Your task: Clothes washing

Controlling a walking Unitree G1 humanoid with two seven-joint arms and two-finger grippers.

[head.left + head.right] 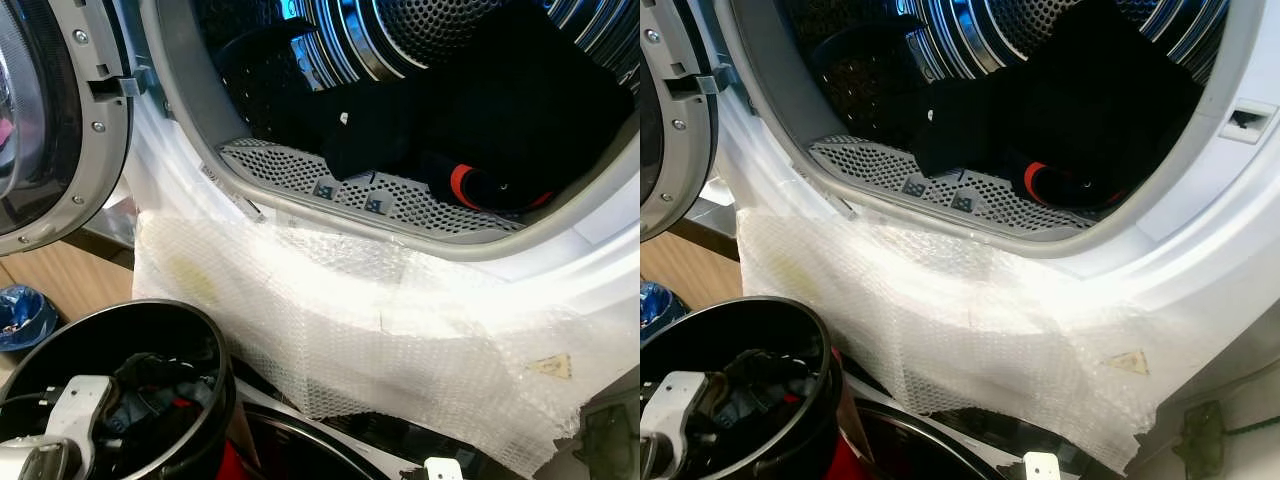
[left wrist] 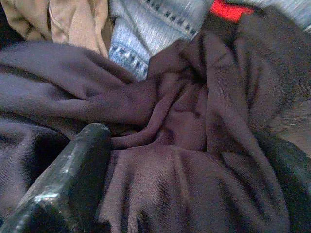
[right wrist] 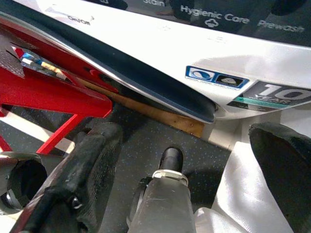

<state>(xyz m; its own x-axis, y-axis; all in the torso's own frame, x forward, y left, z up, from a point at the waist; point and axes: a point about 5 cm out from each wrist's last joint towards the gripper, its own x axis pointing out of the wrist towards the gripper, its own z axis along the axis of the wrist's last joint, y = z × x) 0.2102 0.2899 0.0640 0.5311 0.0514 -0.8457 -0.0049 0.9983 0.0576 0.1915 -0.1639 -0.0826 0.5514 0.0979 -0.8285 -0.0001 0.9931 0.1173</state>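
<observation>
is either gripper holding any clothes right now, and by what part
Cannot be told for the left gripper: it is down in the black bucket, one finger pressed on a dark garment, no closed grip visible. The right gripper is open, holding nothing.

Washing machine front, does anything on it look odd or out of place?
Yes. A sheet of bubble wrap is draped over the white front panel just below the open drum, its lower edge ragged and hanging loose. Dark clothes already lie inside the drum, one with an orange-red band.
</observation>
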